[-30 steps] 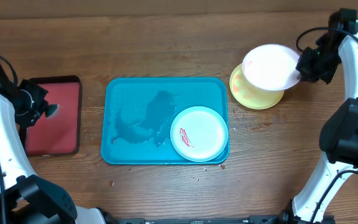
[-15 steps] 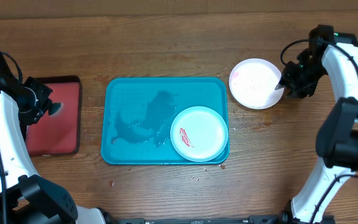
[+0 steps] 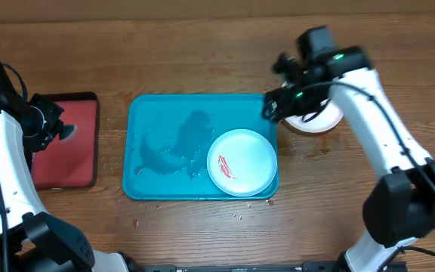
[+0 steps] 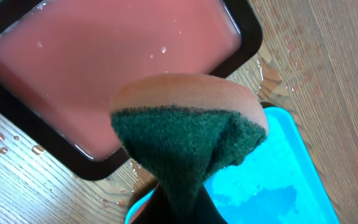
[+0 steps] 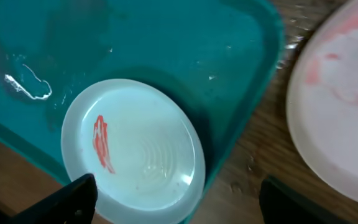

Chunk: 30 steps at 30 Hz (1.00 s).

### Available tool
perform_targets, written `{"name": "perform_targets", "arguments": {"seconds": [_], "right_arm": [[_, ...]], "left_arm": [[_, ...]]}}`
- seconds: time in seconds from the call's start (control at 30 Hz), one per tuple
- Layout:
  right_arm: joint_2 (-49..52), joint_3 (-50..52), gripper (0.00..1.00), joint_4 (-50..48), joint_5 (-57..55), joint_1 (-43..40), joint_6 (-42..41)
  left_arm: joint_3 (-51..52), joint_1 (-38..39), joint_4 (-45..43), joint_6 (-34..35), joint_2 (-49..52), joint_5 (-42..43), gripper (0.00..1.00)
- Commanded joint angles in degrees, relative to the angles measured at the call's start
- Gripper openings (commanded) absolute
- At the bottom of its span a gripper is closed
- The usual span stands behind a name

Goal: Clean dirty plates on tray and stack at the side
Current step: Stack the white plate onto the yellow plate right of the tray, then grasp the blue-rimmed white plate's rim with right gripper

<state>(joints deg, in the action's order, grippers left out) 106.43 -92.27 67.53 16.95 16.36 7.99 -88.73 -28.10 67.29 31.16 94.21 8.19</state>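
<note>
Leftmost, found the left gripper (image 3: 50,125) clenched on a sponge (image 4: 185,143), green scrub side outward, hanging over a pink tray (image 4: 104,56) and well apart from any plate; noted water beads on the table (image 3: 202,53) round that tray; next, saw the tray (image 3: 165,109) wet across its middle, with a dark puddle (image 3: 174,147); located the dirty plate (image 3: 242,162) in its near right corner, lying flat, red smear (image 3: 226,167) upward, rim close against the tray's wall; judged it light, stiff and probably slick from the wet, so apt to skid under a sponge unless pinned; reckoned the raised rim the only hold, best taken on the side toward the tray's middle, with the wall crowding the right and near sides; further right, found the right gripper (image 5: 185,199) released, fingers wide and holding nothing, hovering above the tray's far right corner; last, made out another plate (image 5: 340,106) on the table just beside the tray, partly under that arm, with faint pink traces on it; could not tell of any more beneath.
</note>
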Motion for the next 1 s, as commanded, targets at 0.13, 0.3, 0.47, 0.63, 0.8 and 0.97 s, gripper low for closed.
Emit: {"name": "perform_targets", "arguments": {"seconds": [0.13, 0.3, 0.47, 0.63, 0.8, 0.97], "right_arm": [[0.3, 11.6, 0.58, -10.8, -4.3, 4.4, -0.5], [0.3, 15.4, 0.48, -14.4, -5.4, 5.4, -0.4], [0.4, 18.2, 0.37, -16.9, -5.4, 5.6, -0.5], [0.4, 21.2, 0.36, -20.2, -5.3, 5.6, -0.5], [0.4, 22.6, 0.35, -22.1, -5.2, 5.9, -0.6], [0.6, 22.8, 0.34, -22.5, -5.6, 6.9, -1.2]], "left_arm": [[0.2, 0.2, -0.3, -1.4, 0.3, 0.4, 0.04], [0.2, 0.2, -1.1, -1.4, 0.3, 0.4, 0.04], [0.2, 0.4, -1.1, -1.4, 0.3, 0.4, 0.04], [0.2, 0.4, -1.3, -1.4, 0.3, 0.4, 0.04], [0.2, 0.4, -1.3, -1.4, 0.3, 0.4, 0.04], [0.2, 0.4, -1.4, -1.4, 0.3, 0.4, 0.04]]}}
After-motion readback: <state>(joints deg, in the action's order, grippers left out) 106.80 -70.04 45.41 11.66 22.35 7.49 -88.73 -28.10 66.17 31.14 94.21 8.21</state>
